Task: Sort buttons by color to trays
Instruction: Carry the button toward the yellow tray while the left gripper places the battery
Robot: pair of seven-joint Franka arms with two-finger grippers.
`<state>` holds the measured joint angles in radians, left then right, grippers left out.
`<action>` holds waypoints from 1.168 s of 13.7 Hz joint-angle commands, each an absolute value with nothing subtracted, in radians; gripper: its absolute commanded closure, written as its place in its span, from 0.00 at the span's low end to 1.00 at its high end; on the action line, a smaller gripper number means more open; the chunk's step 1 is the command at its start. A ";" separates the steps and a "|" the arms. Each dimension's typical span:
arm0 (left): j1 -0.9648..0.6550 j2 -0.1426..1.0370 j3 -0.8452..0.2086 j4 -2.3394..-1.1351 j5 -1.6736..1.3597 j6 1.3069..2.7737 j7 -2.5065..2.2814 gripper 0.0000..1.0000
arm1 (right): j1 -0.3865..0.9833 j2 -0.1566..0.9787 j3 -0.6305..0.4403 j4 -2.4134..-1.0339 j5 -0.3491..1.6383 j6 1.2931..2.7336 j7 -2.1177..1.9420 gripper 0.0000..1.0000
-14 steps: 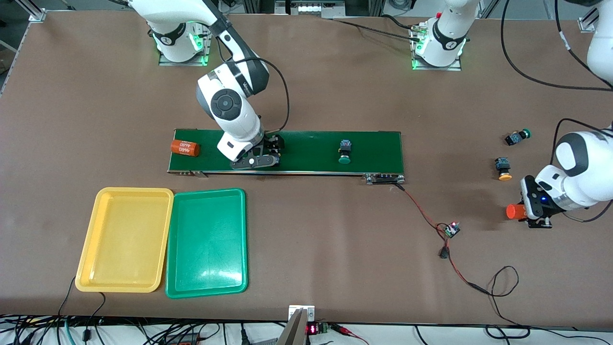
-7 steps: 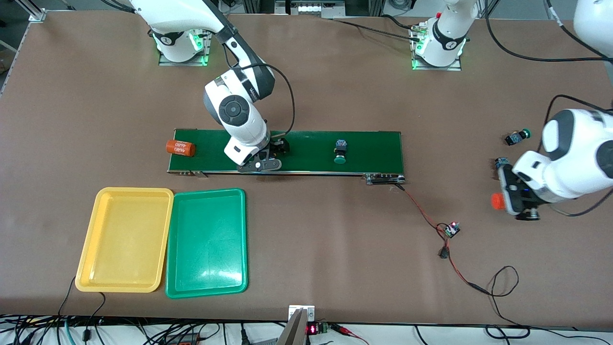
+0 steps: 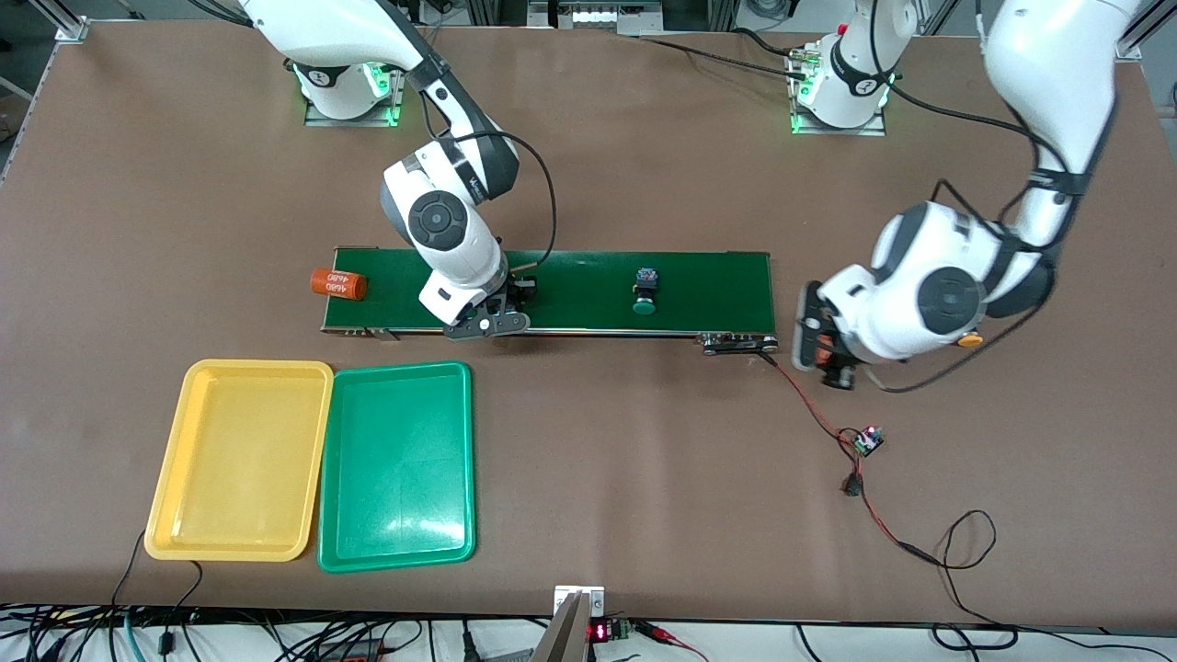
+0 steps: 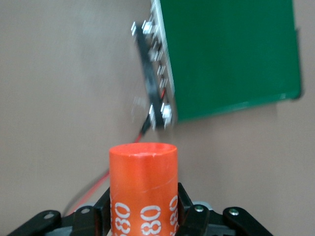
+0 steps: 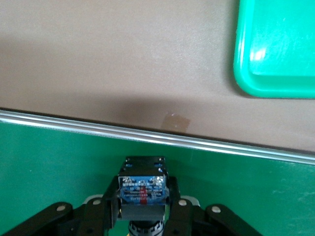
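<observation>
A: Where is your right gripper (image 3: 512,303)?

B: Low on the conveyor belt (image 3: 708,276), its fingers (image 5: 110,209) clamped on a button (image 5: 142,189); cap colour probably hidden. A green button (image 3: 645,292) lies on the belt at its three o'clock.

A: And your left gripper (image 3: 821,348)?

B: Over the desk (image 3: 644,478) by the belt's end, pinching an orange cylinder (image 4: 142,189). Another orange cylinder (image 3: 337,283) overhangs the belt's other end. The yellow tray (image 3: 241,457) and green tray (image 3: 397,464) lie touching, nearer the camera.
</observation>
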<state>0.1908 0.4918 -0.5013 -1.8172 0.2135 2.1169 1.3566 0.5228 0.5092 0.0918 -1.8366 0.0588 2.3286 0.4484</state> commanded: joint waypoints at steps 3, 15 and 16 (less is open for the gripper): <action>0.202 0.428 -0.574 -1.934 0.152 2.115 1.364 1.00 | 0.517 0.509 0.057 -1.740 0.048 2.194 0.394 0.98; 0.207 0.348 -0.660 -2.129 0.092 2.316 1.219 1.00 | 0.212 0.387 -0.147 -1.591 0.057 1.864 -0.094 1.00; 0.207 0.348 -0.660 -2.144 0.092 2.341 1.221 1.00 | 0.190 0.393 -0.147 -1.592 0.045 1.876 -0.083 1.00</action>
<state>0.1997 0.3791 -0.6565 -2.0883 0.0992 2.2862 1.2217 0.2216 0.3985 -0.1652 -1.5789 0.0563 1.8717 -0.0949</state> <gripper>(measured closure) 0.507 0.590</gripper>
